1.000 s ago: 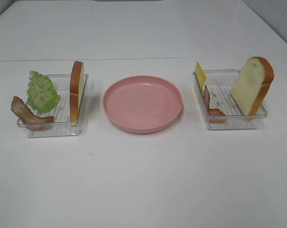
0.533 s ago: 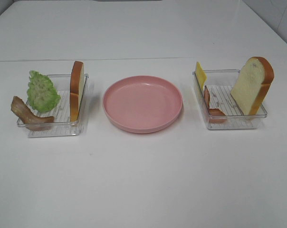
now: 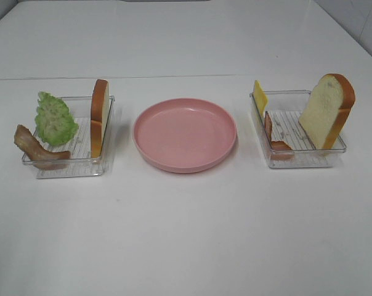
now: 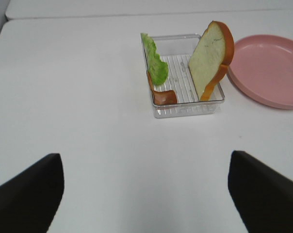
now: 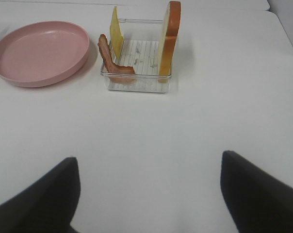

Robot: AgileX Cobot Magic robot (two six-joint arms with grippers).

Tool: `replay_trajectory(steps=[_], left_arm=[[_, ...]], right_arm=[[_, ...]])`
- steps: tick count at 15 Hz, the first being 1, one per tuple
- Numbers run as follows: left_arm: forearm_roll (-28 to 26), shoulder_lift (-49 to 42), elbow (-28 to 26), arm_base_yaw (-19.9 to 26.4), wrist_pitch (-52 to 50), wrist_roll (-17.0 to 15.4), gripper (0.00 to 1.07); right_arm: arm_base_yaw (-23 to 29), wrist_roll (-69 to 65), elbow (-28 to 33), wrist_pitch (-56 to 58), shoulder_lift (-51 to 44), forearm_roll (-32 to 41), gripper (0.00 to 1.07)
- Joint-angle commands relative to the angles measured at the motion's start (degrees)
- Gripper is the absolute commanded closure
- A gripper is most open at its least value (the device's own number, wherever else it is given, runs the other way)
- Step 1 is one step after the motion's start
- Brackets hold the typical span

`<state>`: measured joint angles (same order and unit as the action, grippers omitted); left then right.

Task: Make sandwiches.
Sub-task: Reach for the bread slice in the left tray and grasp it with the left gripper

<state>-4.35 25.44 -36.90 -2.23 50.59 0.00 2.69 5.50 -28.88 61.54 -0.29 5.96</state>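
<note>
A white table (image 3: pixel 186 234) is seen, with a pink plate (image 3: pixel 185 132) at its middle, between the left tray (image 3: pixel 69 168) and the right tray (image 3: pixel 303 163). The sandwich parts are kept unstacked in the trays. The left bread slice (image 3: pixel 99 117) is stood upright by the plate-side wall, and the right bread slice (image 3: pixel 326 111) is leant at the outer side. Lettuce (image 3: pixel 54 118) and a bacon strip (image 3: pixel 35 148) are propped in the left tray; a second bacon strip (image 3: pixel 273 137) and the cheese (image 3: pixel 259 96) in the right. The left gripper (image 4: pixel 142 160) and right gripper (image 5: pixel 149 158) are shown only in the wrist views, spread wide, nothing held.
</note>
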Motion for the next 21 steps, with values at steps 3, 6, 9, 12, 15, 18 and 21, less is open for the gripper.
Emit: replay_trajectory(steps=[3, 6, 9, 12, 15, 18, 21], left_arm=[[-3.95, 22.23, -11.06, 0.17, 0.17, 0.00, 0.19], [-5.44, 36.33, -20.40, 0.17, 3.15, 0.00, 0.19], [-8.31, 50.02, -30.94, 0.06, 4.58, 0.00, 0.20], [-10.77, 57.64, -37.53, 0.06, 6.13, 0.00, 0.21], [-10.60, 67.84, -47.27, -2.86, 12.03, 0.00, 0.23], [-7.22, 73.85, -53.40, -7.62, 15.01, -3.32, 0.23], [-0.46, 80.27, -59.93, -12.95, 17.99, -9.63, 0.25]], right_arm=[[-0.34, 0.46, 0.00, -0.69, -1.03, -0.17, 0.31], [-0.34, 0.46, 0.00, -0.69, -1.03, -0.17, 0.31], [-0.34, 0.46, 0.00, -0.69, -1.03, -0.17, 0.31], [-0.34, 0.46, 0.00, -0.69, -1.03, -0.17, 0.31], [-0.34, 0.46, 0.00, -0.69, -1.03, -0.17, 0.31], [-0.34, 0.46, 0.00, -0.69, -1.03, -0.17, 0.31], [-0.34, 0.46, 0.00, -0.69, -1.03, -0.17, 0.31]])
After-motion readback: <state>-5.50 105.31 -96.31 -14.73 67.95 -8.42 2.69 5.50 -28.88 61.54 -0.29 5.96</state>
